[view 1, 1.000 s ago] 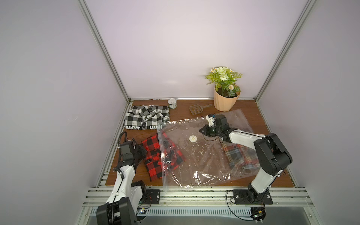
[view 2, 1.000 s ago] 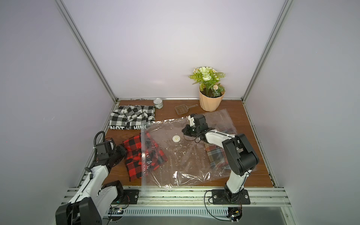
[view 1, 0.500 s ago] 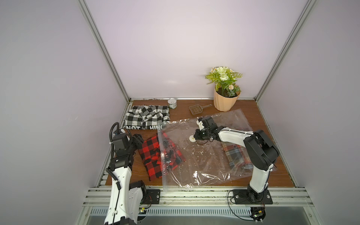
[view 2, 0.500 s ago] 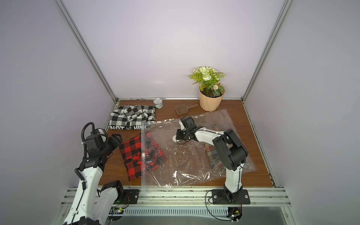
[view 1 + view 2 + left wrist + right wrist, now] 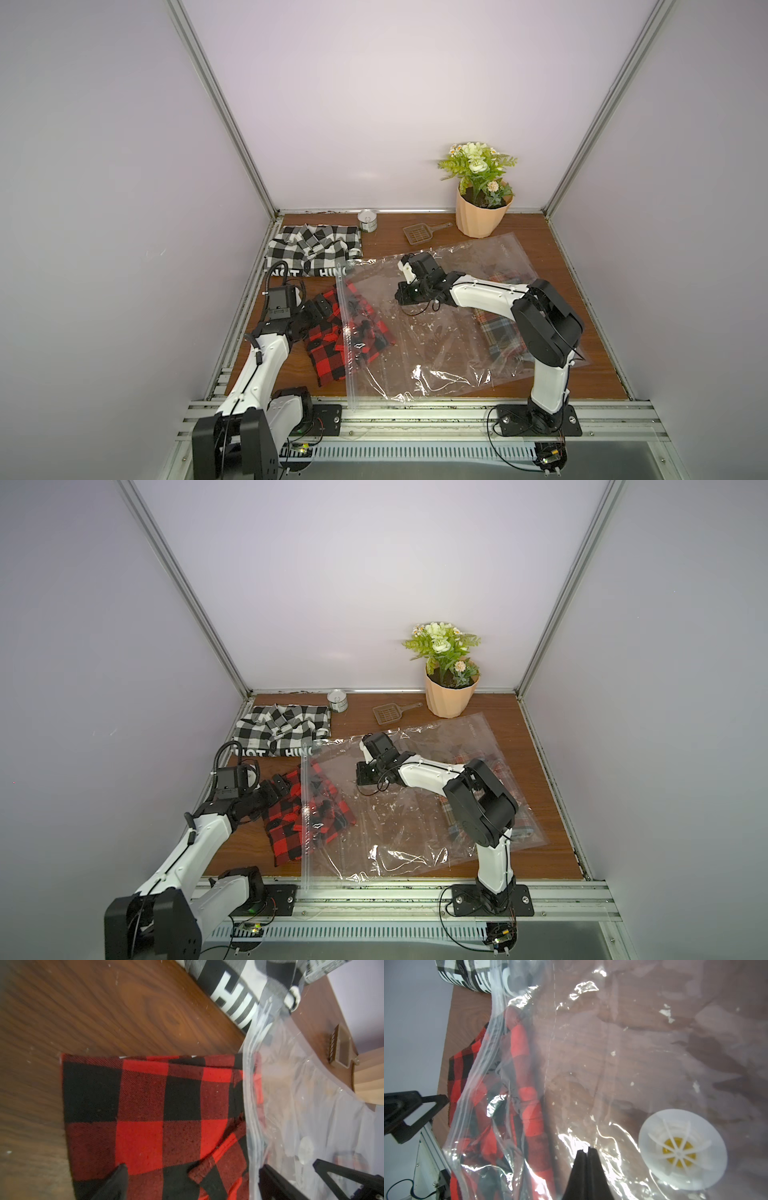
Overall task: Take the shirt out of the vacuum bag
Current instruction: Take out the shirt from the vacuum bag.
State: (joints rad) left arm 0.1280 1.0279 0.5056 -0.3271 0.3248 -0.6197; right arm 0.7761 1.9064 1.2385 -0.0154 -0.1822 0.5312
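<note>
The shirt point(image 5: 328, 353) point(image 5: 282, 829) is red-and-black plaid. It lies half out of the vacuum bag's open left end, the rest still under the clear film. The vacuum bag point(image 5: 436, 353) point(image 5: 395, 825) is spread flat across the table. My left gripper point(image 5: 322, 309) point(image 5: 278, 785) point(image 5: 195, 1184) is open over the shirt point(image 5: 145, 1105) outside the bag, holding nothing. My right gripper point(image 5: 400, 296) point(image 5: 360, 776) point(image 5: 586, 1150) is shut, its tips on the bag's film point(image 5: 612, 1043) beside the round white valve point(image 5: 681, 1147).
A black-and-white checked shirt point(image 5: 311, 249) lies at the back left. A small can point(image 5: 368, 220), a brown scoop point(image 5: 419, 233) and a flower pot point(image 5: 478, 216) stand along the back wall. A muted plaid cloth point(image 5: 498, 332) shows through the bag by the right arm.
My left gripper has opened and let go of the red shirt. My right gripper, still shut, has slid left across the bag to the valve.
</note>
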